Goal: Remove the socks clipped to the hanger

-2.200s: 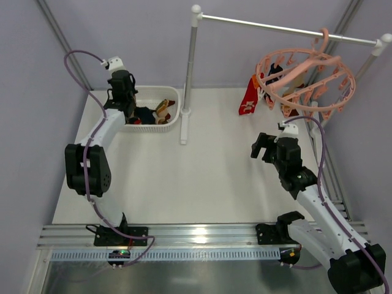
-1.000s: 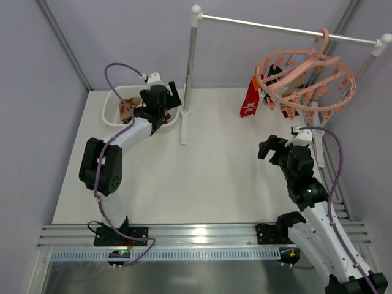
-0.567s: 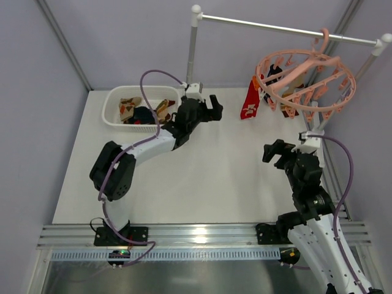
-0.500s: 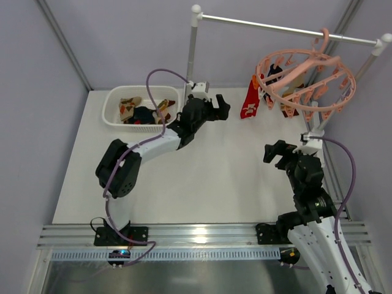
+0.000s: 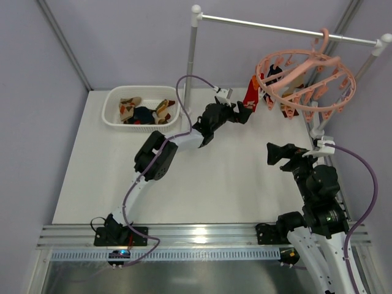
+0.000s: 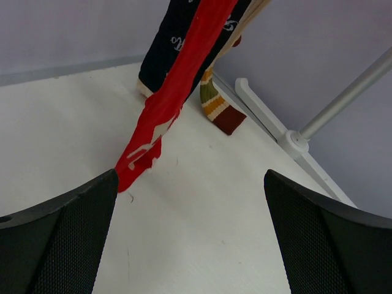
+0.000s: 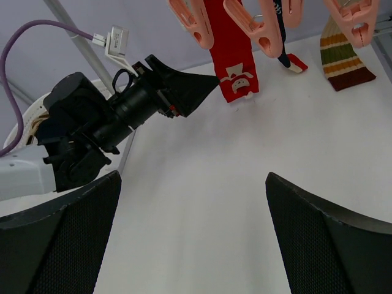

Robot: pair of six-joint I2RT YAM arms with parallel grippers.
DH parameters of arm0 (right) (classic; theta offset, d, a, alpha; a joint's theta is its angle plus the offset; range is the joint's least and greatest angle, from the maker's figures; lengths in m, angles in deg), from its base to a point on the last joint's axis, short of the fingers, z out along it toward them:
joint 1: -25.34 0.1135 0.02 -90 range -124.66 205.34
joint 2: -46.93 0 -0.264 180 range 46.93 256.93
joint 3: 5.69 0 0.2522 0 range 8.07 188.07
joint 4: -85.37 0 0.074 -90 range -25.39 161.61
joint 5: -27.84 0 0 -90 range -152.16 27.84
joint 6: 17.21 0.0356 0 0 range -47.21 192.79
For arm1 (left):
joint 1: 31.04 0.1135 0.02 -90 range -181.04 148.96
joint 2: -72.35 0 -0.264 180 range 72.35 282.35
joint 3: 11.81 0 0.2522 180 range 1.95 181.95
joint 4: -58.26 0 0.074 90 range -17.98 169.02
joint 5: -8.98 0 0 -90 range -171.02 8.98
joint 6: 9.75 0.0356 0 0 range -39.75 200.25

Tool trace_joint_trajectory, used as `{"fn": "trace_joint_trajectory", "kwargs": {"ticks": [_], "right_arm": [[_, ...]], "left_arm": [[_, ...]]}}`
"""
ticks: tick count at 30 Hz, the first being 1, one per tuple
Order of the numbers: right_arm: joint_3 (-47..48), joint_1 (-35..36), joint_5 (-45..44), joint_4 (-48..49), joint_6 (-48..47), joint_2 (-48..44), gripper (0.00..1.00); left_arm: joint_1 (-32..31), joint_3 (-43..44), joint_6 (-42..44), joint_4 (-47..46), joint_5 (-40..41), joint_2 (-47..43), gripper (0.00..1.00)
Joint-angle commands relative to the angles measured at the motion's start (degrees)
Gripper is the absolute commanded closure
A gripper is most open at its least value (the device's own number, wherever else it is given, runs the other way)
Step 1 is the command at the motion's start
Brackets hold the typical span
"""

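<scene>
**Left end effector wide open at the red sock's toe; three socks hang on the hanger**

Nearest the bases, the right end effector point(image 5: 274, 154) hangs above the right side of the white surface point(image 5: 214, 177). Its fingers are spread wide, hold nothing, and point toward the hanging socks. It is well apart from them.

Farther out, the left arm stretches across to the right. The left end effector point(image 5: 243, 113) sits low, just beside the bottom of the red sock point(image 5: 249, 92). Its jaws gape wide and are empty. In the left wrist view the sock's white-marked toe hangs just beside the left-hand finger point(image 6: 58, 245). I cannot tell whether they touch.

Behind the red sock hang a navy sock point(image 6: 168, 43) with white marks and a striped sock point(image 6: 217, 107) in olive, yellow and dark red. All three are held by pink pegs point(image 7: 263, 27) of the hanger point(image 5: 306, 75). The round salmon ring is hooked over the rail stand point(image 5: 191, 61) at the far right.

At the far left, a white basket point(image 5: 142, 127) rests on the surface. It holds loose socks point(image 5: 144, 111), some in a brown-tan pattern and some dark.
</scene>
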Motion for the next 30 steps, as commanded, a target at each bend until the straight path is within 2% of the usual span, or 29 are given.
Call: {"fn": "trace_joint_trajectory", "kwargs": {"ticks": [1, 9, 15, 17, 18, 20, 21, 23, 24, 25, 26, 30], "right_arm": [[1.7, -0.2, 2.2, 0.0, 0.7, 0.6, 0.0], [0.9, -0.2, 5.2, 3.3, 1.0, 2.8, 0.0], [-0.4, -0.2, 5.7, 6.4, 1.0, 6.0, 0.0], [-0.6, -0.3, 5.6, 6.9, 0.9, 6.8, 0.0], [-0.8, -0.2, 7.6, 7.4, 0.9, 7.1, 0.0], [-1.0, -0.1, 7.5, 7.8, 0.6, 7.5, 0.0], [-1.3, -0.2, 7.5, 8.1, 0.7, 7.8, 0.0], [-1.5, -0.2, 7.2, 8.3, 0.3, 8.0, 0.0], [-1.5, -0.2, 7.2, 8.5, 0.4, 8.0, 0.01], [-1.5, -0.2, 7.1, 8.5, 0.3, 8.0, 0.0], [-1.6, -0.1, 7.1, 8.4, 0.2, 8.0, 0.0], [-1.7, -0.2, 6.7, 7.9, -0.5, 7.5, 0.0]], "left_arm": [[0.1, 5.9, 1.2, -8.0, -1.0, 2.0, 0.0], [0.4, 16.5, 4.8, -8.5, 5.6, 9.8, 0.0], [0.7, 27.6, 4.4, -6.7, 1.7, 17.5, 0.01], [0.7, 29.4, 3.8, -6.7, 0.5, 19.3, 0.09], [0.7, 30.2, 3.5, -7.0, 0.0, 19.7, 0.18], [0.6, 30.8, 3.0, -7.8, -1.0, 20.4, 0.26], [0.7, 31.4, 2.7, -7.8, -2.2, 21.0, 0.37], [0.6, 31.7, 1.9, -8.3, -3.3, 21.2, 0.51], [0.5, 31.7, 1.2, -9.3, -4.1, 21.5, 0.65], [0.6, 31.7, 0.7, -9.7, -4.6, 21.5, 0.7], [0.4, 31.7, 0.4, -10.4, -5.1, 21.4, 0.81], [0.1, 29.6, -1.1, -12.5, -6.4, 20.0, 1.0]]}}
